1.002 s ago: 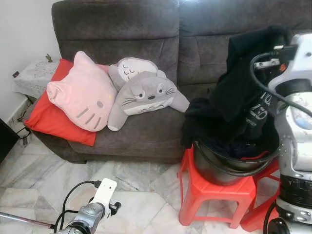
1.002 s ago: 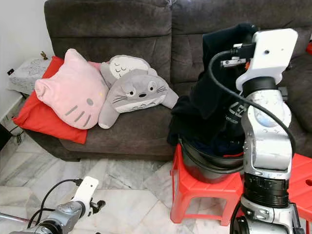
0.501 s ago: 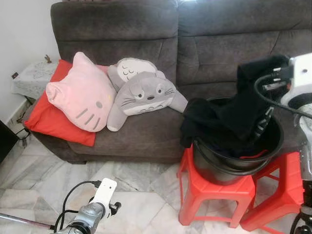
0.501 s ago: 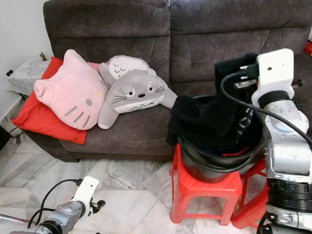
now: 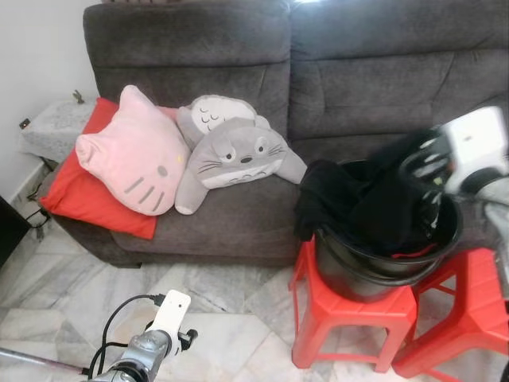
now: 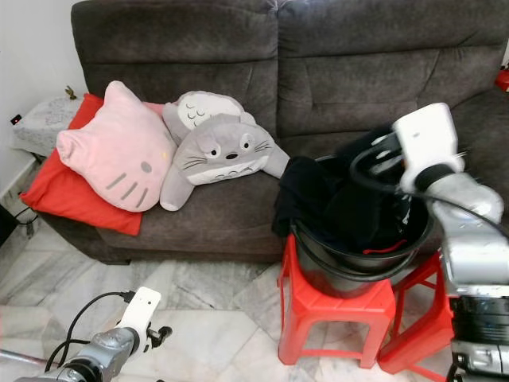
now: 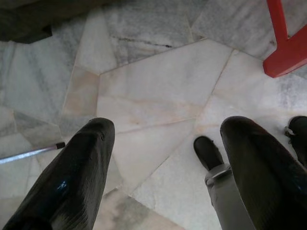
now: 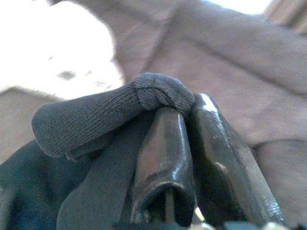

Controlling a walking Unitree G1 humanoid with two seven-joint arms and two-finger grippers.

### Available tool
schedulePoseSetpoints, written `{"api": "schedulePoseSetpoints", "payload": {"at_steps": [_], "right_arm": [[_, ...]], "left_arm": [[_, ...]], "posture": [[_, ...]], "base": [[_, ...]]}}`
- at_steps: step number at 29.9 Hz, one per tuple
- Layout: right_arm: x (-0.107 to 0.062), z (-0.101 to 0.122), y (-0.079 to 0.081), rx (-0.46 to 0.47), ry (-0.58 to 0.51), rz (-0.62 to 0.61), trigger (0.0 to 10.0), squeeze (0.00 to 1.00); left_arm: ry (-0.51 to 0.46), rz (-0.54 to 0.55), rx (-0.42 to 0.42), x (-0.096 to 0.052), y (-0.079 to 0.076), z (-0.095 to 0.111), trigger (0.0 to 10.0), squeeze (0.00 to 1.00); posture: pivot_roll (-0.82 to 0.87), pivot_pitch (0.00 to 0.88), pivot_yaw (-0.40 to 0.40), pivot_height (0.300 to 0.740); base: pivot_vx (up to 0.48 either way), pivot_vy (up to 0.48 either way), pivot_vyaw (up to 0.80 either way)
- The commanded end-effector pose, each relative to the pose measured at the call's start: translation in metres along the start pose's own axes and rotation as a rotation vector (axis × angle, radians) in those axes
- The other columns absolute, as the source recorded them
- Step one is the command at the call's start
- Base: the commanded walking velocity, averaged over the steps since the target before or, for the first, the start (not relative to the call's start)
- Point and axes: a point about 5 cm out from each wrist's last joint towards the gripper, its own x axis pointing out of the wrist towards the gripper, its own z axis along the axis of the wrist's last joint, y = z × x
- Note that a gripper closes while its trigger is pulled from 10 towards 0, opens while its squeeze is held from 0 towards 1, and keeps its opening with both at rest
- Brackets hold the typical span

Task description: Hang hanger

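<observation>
The right end effector (image 8: 184, 143) has lowered the black garment (image 6: 350, 203) into the bucket (image 6: 350, 267). Four cushions rest on the sofa (image 5: 278, 79); two red stools. Left end effector (image 7: 163, 167) released above floor; right clenched on garment.

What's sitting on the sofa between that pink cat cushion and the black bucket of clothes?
Two grey Totoro plush cushions, one lying on the other, rest between the pink cat cushion and the black bucket, then bare sofa seat. Both eye views show it.
</observation>
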Motion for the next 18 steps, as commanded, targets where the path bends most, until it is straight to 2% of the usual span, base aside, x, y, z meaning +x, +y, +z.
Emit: {"api": "schedulePoseSetpoints", "payload": {"at_steps": [1, 7, 10, 14, 16, 18], "right_arm": [[-0.004, 0.005, 0.006, -0.051, -0.021, 0.095, 0.0, 0.00], [-0.025, 0.001, 0.015, -0.216, -0.009, 0.314, 0.0, 0.00], [-0.030, 0.002, 0.013, -0.239, -0.008, 0.335, 0.0, 0.00], [-0.049, 0.007, -0.001, -0.281, 0.024, 0.310, 0.0, 0.00], [-0.063, 0.001, 0.003, -0.331, 0.085, 0.363, 0.0, 0.00], [-0.073, -0.007, 0.004, -0.380, 0.157, 0.367, 0.0, 0.00]], "left_arm": [[0.019, 0.011, 0.009, -0.001, 0.005, -0.004, 10.0, 0.00], [0.021, 0.008, 0.010, -0.001, 0.004, -0.005, 10.0, 0.00], [0.021, 0.008, 0.010, -0.001, 0.005, -0.005, 10.0, 0.00], [0.022, 0.009, 0.009, -0.001, 0.005, -0.005, 10.0, 0.00], [0.023, 0.007, 0.012, -0.001, 0.005, -0.005, 10.0, 0.00], [0.024, 0.006, 0.013, -0.001, 0.005, -0.005, 10.0, 0.00]], "posture": [[-0.24, 0.000, 0.092, 0.740], [-0.23, 0.000, 0.092, 0.740], [-0.24, 0.000, 0.094, 0.740], [-0.25, 0.000, 0.096, 0.740], [-0.26, 0.000, 0.101, 0.740], [-0.26, 0.000, 0.102, 0.740]], "base": [[0.000, 0.000, 0.00], [0.000, 0.000, 0.00], [0.000, 0.000, 0.00], [0.000, 0.000, 0.00], [0.000, 0.000, 0.00], [0.000, 0.000, 0.00]]}}
